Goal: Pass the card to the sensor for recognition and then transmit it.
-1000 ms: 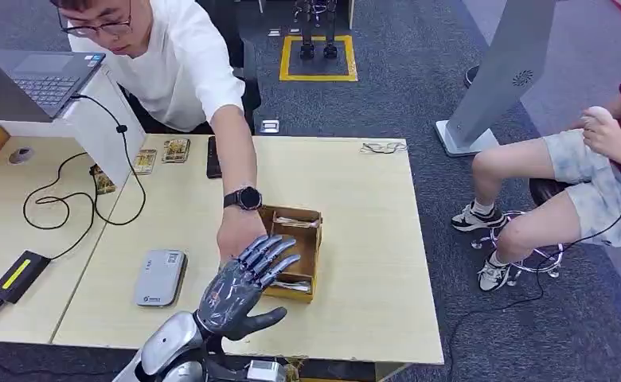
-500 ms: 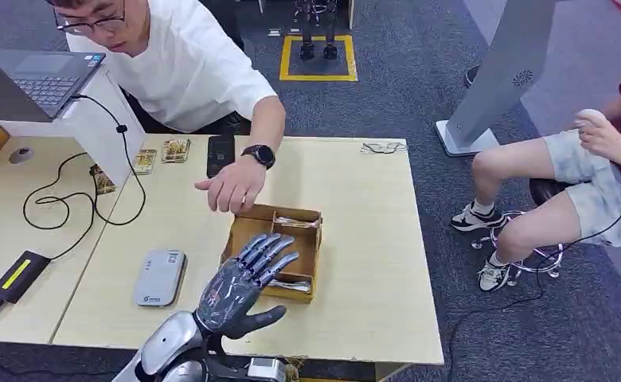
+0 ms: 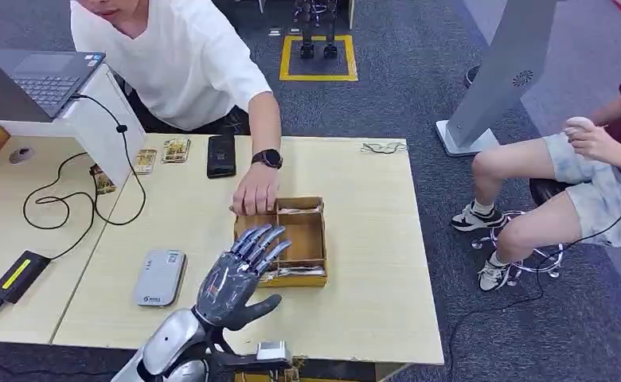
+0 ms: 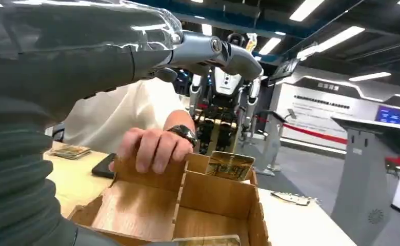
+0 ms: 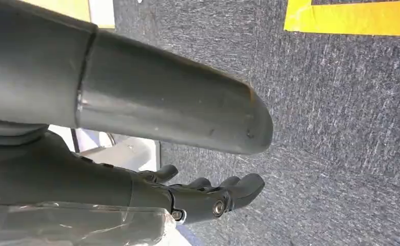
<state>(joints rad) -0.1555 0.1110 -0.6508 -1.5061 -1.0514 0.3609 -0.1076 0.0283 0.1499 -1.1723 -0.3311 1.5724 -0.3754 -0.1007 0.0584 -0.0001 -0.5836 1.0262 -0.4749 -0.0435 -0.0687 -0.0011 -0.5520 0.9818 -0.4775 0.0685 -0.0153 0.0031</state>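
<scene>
Left hand [image 3: 238,274] hovers above the table [image 3: 371,263], fingers spread wide, palm empty, poised over the near-left part of the cardboard box [image 3: 311,239]. The box sits mid-table, closer to the near edge than the far, and is split into compartments.

Cards: one card [image 4: 231,165] stands upright on edge in a far compartment of the box, leaning against the far wall, its long axis running along that wall. Another card [image 3: 295,271] lies against the near wall, just beyond the left fingertips in the head view. Both lie ahead of the left hand and slightly to its right.

A person's hand [image 3: 255,191] grips the far-left rim of the box, touching the cardboard, so the box may not be settled.

Card reader [image 3: 160,277]: grey, flat on the table, left of the box and near the left hand; likely the sensor.

Right hand [image 5: 208,192] hangs over the carpet by the robot's side, fingers loosely extended, holding nothing; well apart from the box.

Judgement: the left hand is the nearer by far. The pick calls for a short reach forward and down into the box.
</scene>
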